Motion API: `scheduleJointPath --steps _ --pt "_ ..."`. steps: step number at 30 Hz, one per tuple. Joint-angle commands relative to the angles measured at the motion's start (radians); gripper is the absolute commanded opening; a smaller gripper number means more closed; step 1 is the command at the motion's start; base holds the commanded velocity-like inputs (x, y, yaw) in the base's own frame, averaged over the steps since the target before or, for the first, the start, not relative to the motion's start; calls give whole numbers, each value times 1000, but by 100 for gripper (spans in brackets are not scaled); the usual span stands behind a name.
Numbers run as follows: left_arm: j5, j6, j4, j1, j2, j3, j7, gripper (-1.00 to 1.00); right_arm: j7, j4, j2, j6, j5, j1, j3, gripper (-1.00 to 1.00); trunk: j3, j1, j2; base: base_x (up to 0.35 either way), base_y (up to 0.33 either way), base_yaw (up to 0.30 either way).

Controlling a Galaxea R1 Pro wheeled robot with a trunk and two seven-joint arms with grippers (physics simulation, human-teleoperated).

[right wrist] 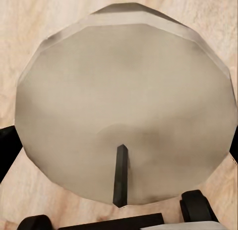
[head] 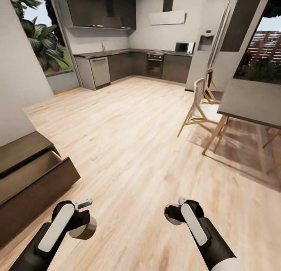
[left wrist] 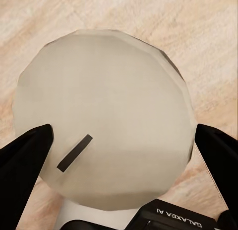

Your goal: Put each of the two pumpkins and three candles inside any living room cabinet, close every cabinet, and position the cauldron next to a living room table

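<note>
My left gripper (head: 82, 221) is shut on a stubby grey-tan candle (head: 84, 230), low over the wooden floor. In the left wrist view the candle (left wrist: 104, 115) shows its flat top and dark wick, with a black finger (left wrist: 25, 160) at each side. My right gripper (head: 175, 213) is shut on a second candle (head: 171, 216). The right wrist view looks down on that candle (right wrist: 124, 106), wick upward, held between dark fingers (right wrist: 7, 145). The long dark brown cabinet (head: 39, 185) stands at the left, one drawer pulled out with its pale inside showing. Pumpkins and cauldron are out of view.
A grey dining top on pale wooden legs (head: 249, 101) with wooden chairs (head: 199, 111) stands at the right. A kitchen counter run (head: 128, 64) and a tall fridge (head: 218, 41) line the far wall. Open wooden floor (head: 136, 138) lies ahead.
</note>
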Motion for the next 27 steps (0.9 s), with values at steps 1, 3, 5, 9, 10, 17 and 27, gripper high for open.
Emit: scheduleJointPath --steps 1,3,5,9,10,17,27 --pt "8 2 -1 -1 1 -2 11 -100 -11 -1 0 0 -11 0 1 -100 -1 0 0 225 -130 291" --pt "8 2 -1 -1 1 -2 11 -100 -11 -1 -1 0 -11 0 1 -100 -1 0 0 219 -136 291" --pt "8 2 -2 -1 1 -2 11 -100 -11 -1 0 0 -11 0 1 -100 -1 0 0 214 -148 291" --pt "8 2 -2 -1 1 -2 11 -100 -11 -1 0 0 -11 0 1 -100 -1 0 0 209 -161 291" --pt "8 2 -2 -1 1 -2 11 -100 -11 -2 0 0 -11 0 1 -100 -1 0 0 205 -166 291" --pt "8 2 -8 0 1 -1 12 -100 -11 -1 0 0 -11 0 1 -100 -1 0 0 132 -112 290" --pt "8 2 -9 0 1 -2 12 -100 -11 -3 0 0 -11 0 2 -100 -1 0 0 53 -44 291"
